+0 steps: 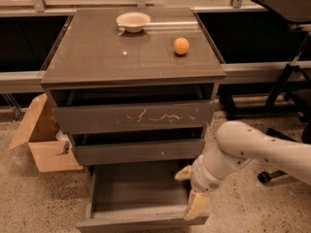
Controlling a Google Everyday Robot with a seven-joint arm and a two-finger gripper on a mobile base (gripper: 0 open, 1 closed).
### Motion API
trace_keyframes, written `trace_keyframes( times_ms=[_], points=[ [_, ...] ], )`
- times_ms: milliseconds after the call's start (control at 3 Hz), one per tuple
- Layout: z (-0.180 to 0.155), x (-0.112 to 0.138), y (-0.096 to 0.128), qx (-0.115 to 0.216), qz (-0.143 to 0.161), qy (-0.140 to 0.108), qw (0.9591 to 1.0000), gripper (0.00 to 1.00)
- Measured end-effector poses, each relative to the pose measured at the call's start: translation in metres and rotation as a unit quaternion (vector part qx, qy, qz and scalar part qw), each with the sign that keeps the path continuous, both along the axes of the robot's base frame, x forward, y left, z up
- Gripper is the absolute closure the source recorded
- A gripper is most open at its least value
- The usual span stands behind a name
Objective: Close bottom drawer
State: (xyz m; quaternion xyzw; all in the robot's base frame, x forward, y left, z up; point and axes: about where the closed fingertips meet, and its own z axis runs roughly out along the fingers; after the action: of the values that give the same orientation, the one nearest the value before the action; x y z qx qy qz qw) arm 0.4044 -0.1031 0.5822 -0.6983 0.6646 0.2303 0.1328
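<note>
The bottom drawer [138, 222] is the lowest of three grey-brown drawers and is pulled far out, showing its shallow grey tray [136, 188]. My gripper [190, 198] hangs at the end of the white arm, over the drawer's right front corner. One pale finger [197, 205] points down at the drawer's front edge, and the other [183, 174] sits higher over the tray. The wide drawer with white scratches [133, 118] and the middle drawer [138, 152] stand slightly open above.
A white bowl [133, 21] and an orange [181, 45] sit on the cabinet top. An open cardboard box [41, 140] stands on the floor at the left. A black office chair base [286, 130] stands at the right.
</note>
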Motion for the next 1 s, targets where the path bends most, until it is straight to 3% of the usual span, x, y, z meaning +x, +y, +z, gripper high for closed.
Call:
trace_keyframes(
  times_ms=[333,1000],
  points=[
    [-0.0543,-0.0079,0.0091,0.009,-0.001,0.035,0.9994,0.50],
    [-0.0608,-0.0106,0.0105,0.013,-0.001,0.042,0.9990,0.96]
  ],
)
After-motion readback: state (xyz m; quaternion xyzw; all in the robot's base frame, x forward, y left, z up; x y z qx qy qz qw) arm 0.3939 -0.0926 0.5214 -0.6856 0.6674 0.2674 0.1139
